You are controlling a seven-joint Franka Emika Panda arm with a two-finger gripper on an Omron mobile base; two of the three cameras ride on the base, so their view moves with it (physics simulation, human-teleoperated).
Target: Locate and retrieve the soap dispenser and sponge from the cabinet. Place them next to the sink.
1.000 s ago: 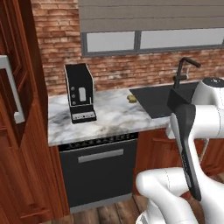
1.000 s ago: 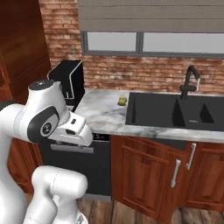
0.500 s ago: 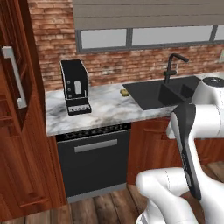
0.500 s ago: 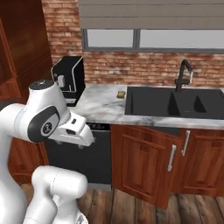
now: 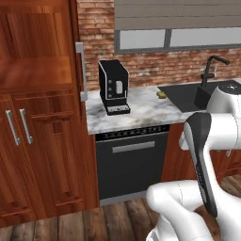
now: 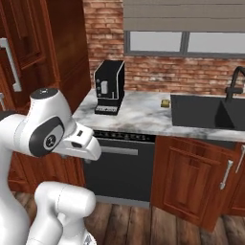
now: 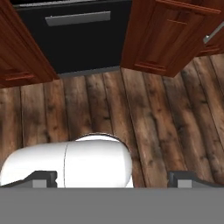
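The reddish-brown cabinet (image 5: 42, 117) stands at the left, with its two lower doors shut and its shelf niche showing nothing. It also rises at the left of the right base view (image 6: 52, 43). The soap dispenser is out of view. A small yellow piece (image 5: 161, 94) lies on the marble by the black sink (image 5: 186, 96); it is too small to tell whether it is the sponge. The same piece (image 6: 165, 102) and sink (image 6: 201, 111) show from the other side. My gripper (image 7: 113, 178) is open, holds nothing and looks down at the wood floor.
A black coffee machine (image 5: 113, 87) stands on the marble counter (image 5: 141, 110), above the black dishwasher front (image 5: 132, 162). The black faucet (image 5: 212, 70) rises behind the sink. Wooden cabinet doors (image 6: 191, 182) run under the sink. Plank floor (image 7: 153, 118) lies in front.
The whole scene has slid to the right in both base views, so the base has driven left and the cabinet front has come into view. The arm keeps its pose and the gripper stays open.
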